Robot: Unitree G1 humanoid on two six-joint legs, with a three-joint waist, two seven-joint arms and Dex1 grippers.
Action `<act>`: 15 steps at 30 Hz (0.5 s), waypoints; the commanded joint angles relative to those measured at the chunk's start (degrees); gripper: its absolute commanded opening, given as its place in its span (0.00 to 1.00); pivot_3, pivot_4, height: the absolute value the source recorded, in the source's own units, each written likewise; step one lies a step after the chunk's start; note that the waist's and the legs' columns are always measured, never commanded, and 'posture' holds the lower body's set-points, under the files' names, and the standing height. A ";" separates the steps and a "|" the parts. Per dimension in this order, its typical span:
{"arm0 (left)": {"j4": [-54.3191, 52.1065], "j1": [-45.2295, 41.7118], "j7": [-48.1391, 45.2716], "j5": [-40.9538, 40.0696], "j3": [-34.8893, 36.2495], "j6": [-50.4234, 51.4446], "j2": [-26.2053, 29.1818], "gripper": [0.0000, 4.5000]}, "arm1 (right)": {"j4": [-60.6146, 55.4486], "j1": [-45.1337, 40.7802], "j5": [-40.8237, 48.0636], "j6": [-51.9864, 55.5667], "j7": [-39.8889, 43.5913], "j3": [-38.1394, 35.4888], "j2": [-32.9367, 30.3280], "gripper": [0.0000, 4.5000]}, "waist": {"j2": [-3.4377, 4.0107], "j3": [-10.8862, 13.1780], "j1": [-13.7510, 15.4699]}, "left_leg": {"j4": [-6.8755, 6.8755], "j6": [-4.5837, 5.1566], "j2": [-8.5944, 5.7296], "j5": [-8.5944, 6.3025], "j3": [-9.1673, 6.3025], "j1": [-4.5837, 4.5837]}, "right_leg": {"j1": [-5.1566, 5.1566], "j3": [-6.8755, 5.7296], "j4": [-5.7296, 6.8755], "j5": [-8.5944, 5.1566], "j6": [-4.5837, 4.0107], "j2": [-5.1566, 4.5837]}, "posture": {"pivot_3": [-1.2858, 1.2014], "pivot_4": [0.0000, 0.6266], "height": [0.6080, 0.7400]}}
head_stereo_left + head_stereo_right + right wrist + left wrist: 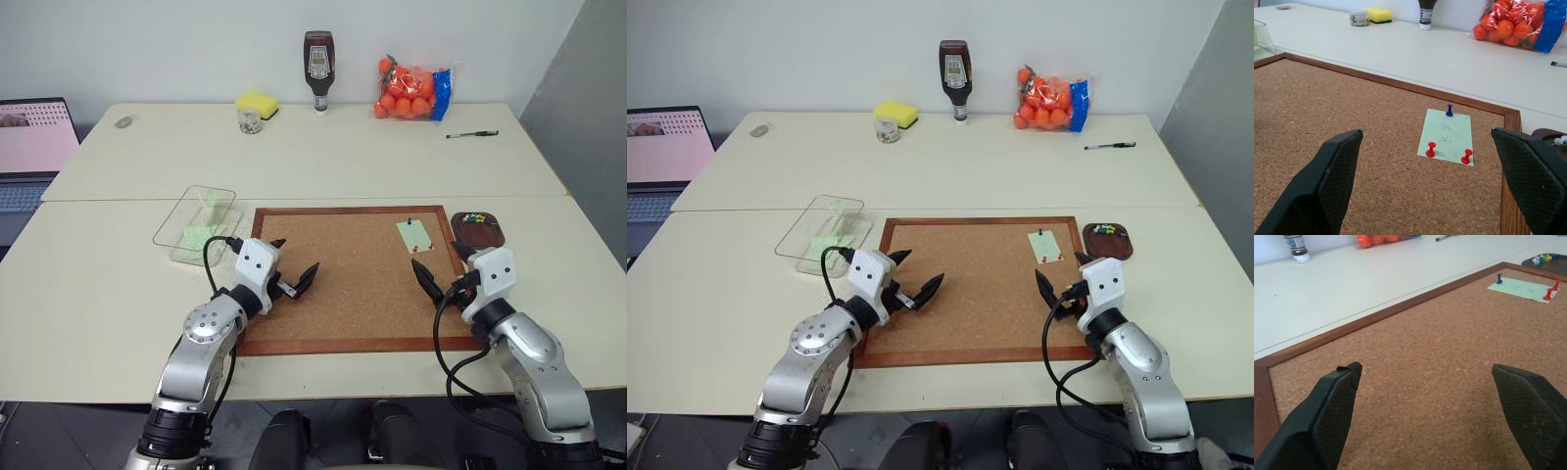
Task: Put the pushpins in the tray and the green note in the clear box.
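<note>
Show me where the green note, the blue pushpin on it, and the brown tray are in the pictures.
green note (1447,134): right wrist view, middle of the paper, beside the scribble.
blue pushpin (1449,109): right wrist view, its head, at the note's far edge.
tray (487,235): left eye view, bare part of its dark floor.

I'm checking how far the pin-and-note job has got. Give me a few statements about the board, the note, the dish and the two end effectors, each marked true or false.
1. The green note is pinned to the corkboard. True.
2. Three pins hold the note: one blue pin and two red pins. True.
3. The brown dish holds no pins. False: a few coloured pins already lie in it.
4. The right end effector grips a red pin. False: its jaws are open and hold nothing.
5. The left end effector is open over the board. True.
</note>
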 commanded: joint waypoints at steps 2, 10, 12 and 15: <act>-1.52 -0.53 0.08 0.10 0.58 -1.56 0.18 1.00 | -0.93 -0.36 0.00 -1.37 0.19 -0.37 -0.05 0.99 | 0.00 0.00 0.00 | 0.00 0.00 0.00 0.00 0.00 0.00 | 0.00 0.00 0.00 0.00 0.00 0.00 | 0.52 0.24 1.00; -1.79 -1.25 -1.53 -0.19 -0.38 1.14 1.24 1.00 | -1.38 0.29 -0.06 -1.22 0.15 -0.22 -0.02 0.99 | 0.00 0.00 -0.01 | 0.00 0.00 0.00 0.00 0.00 0.00 | 0.00 0.00 0.00 0.00 0.00 0.00 | 0.52 0.24 1.00; -1.97 -1.37 -2.66 -0.76 -0.46 0.87 1.59 1.00 | -1.45 0.36 0.03 -1.15 0.23 -0.26 -0.06 0.99 | 0.00 0.00 -0.01 | 0.00 0.00 0.00 0.00 0.00 0.00 | 0.00 0.00 0.00 0.00 0.00 0.00 | 0.52 0.24 1.00; -2.28 -1.54 -4.15 -1.74 -0.44 0.44 1.80 1.00 | -1.76 0.56 0.34 -0.77 0.88 -0.07 -0.44 0.99 | 0.00 0.00 -0.01 | 0.00 0.00 0.00 0.00 0.00 0.00 | 0.00 0.00 0.00 0.00 0.00 0.00 | 0.52 0.24 1.00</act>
